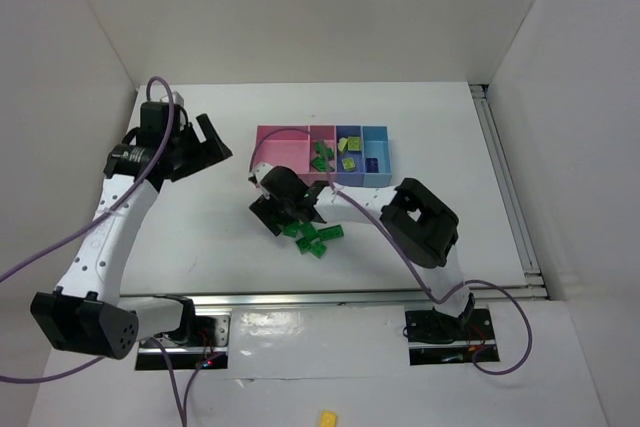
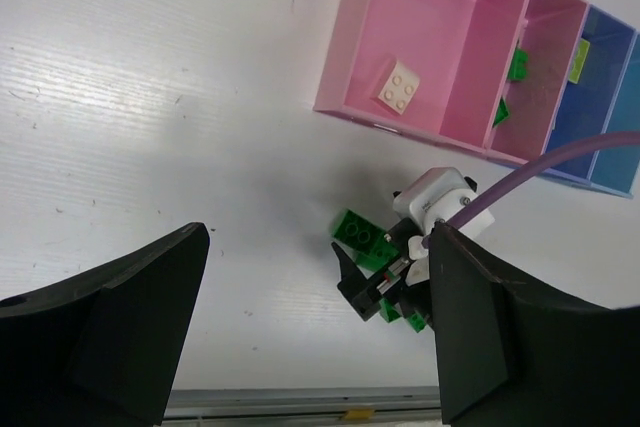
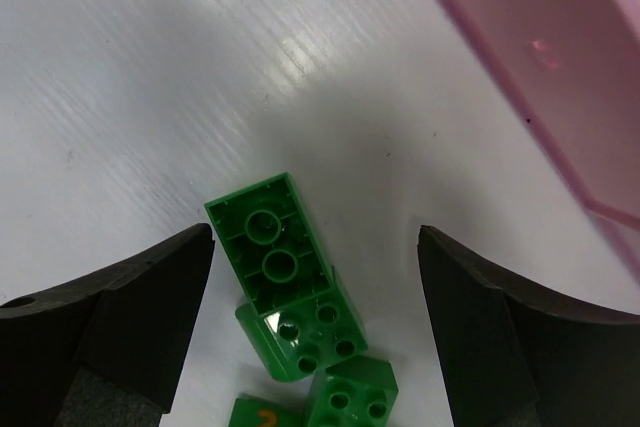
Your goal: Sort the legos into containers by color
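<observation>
The right fingers stand apart, empty, low over the green legos heaped on the table. The left fingers, also apart and empty, hang off to the left. Beyond, the containers hold green bricks in pink, yellow-green in blue.

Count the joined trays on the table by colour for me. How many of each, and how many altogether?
Pink: 2, the wide tray and the narrow tray
Blue tray: 1
Light blue tray: 1
Total: 4
</observation>
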Robot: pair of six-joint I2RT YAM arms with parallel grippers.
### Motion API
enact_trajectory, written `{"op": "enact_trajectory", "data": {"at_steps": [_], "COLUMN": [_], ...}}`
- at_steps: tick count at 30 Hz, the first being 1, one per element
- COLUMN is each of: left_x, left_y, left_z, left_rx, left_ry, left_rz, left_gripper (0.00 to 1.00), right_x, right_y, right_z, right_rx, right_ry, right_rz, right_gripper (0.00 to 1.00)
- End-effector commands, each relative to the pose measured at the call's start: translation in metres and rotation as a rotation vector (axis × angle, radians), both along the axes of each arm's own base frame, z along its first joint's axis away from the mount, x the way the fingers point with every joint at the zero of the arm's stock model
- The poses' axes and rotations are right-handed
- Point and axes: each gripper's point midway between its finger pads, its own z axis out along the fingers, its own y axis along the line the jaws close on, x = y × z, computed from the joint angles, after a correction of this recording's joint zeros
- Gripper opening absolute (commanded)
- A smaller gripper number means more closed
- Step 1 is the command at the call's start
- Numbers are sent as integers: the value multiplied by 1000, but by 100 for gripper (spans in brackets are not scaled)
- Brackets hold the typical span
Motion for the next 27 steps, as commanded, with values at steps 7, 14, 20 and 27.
{"op": "enact_trajectory", "data": {"at_steps": [7, 14, 20, 27], "left_x": [2, -1, -9, -12], "left_y": [-1, -4, -3, -17], "left_z": [-5, -1, 8, -13], "left_rx": [-28, -35, 16, 21], "left_ry": [-14, -34, -77, -29], "left_rz": [-43, -65, -85, -151], "left_gripper": [93, 93, 93, 94], "right_x": [9, 20, 38, 91], "right_y": [25, 26, 0, -76], "right_z": [6, 30, 102, 137], "right_rx": [48, 85, 229, 338], "right_ry": [-32, -76, -207, -297], "right_rz": [48, -24, -213, -561], "right_gripper": [72, 24, 24, 28]}}
